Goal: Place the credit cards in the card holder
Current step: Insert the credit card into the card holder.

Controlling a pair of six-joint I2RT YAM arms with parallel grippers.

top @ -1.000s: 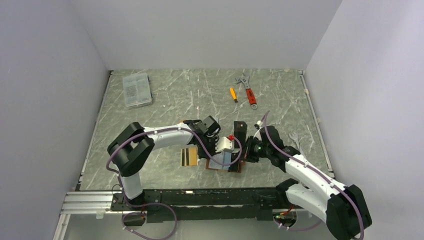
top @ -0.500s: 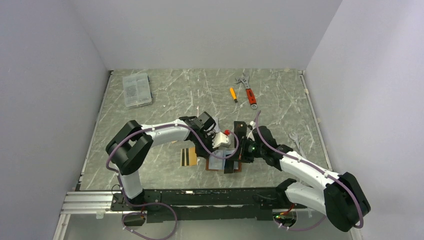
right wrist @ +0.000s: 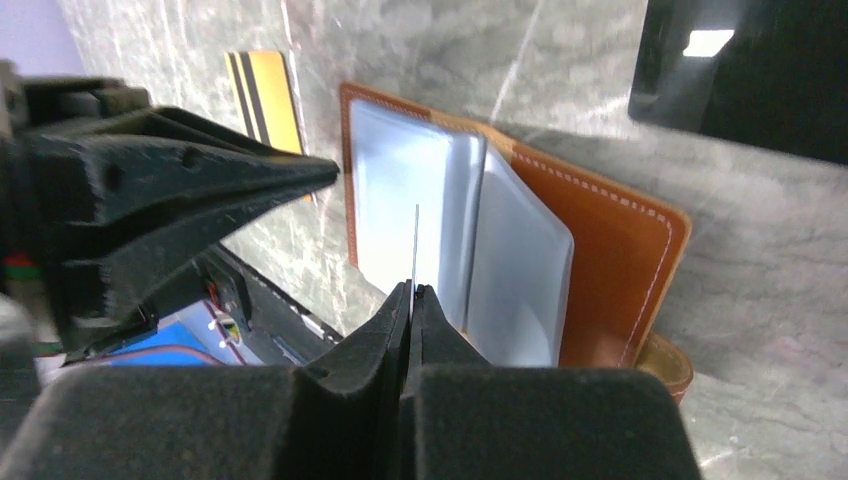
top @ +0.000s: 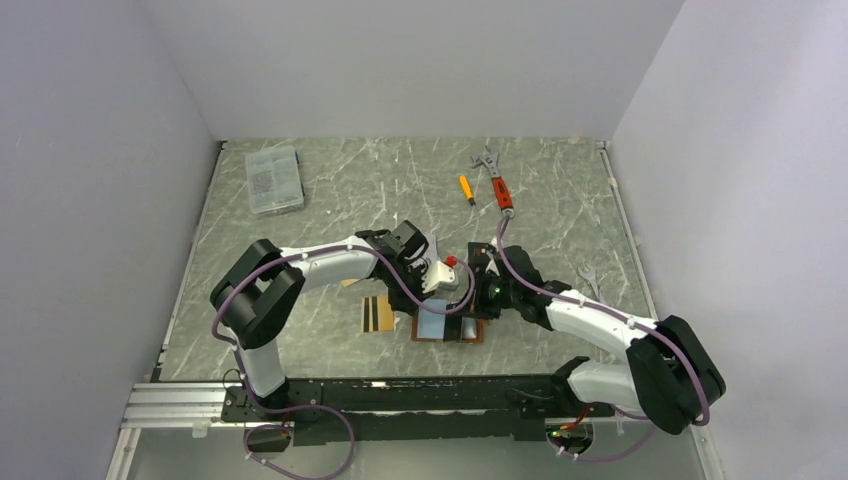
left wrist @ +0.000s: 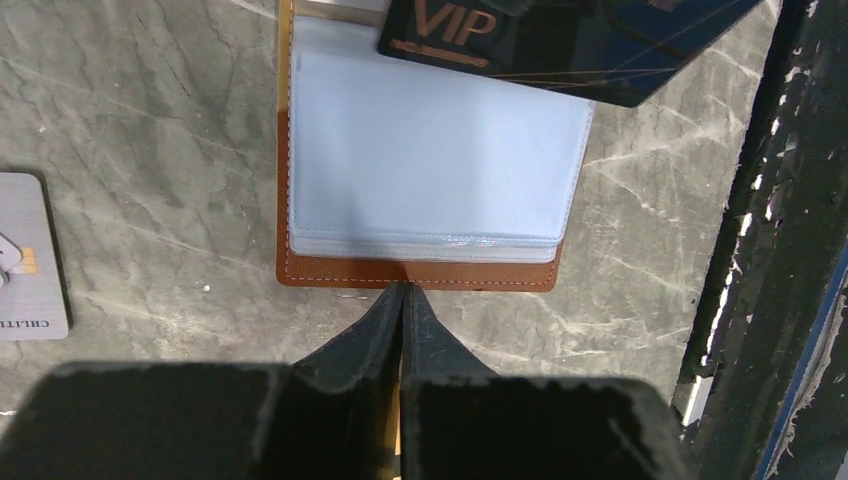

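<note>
Right gripper has swung in toward the left arm over the last second and now sits right over the holder, while the left gripper has barely moved. Right jaws are pinched tight on a card, seen edge-on as a thin line rising straight out from the fingertips. The holder lies open just ahead of and below those tips, its clear sleeves fanned and the card's edge lined up over them. Whether the edge touches a sleeve, I cannot tell.

Over on the left wrist view, the left jaws are pressed together, tips a touch short of the holder's near leather edge. A dark VIP card crosses the holder's far end from there, probably the same card the right fingers hold, though the angle leaves that unsure. A grey card lies flat on the table off to the left of the left fingers. A striped card lies ahead-left of the right fingers, beyond the left gripper.
</note>
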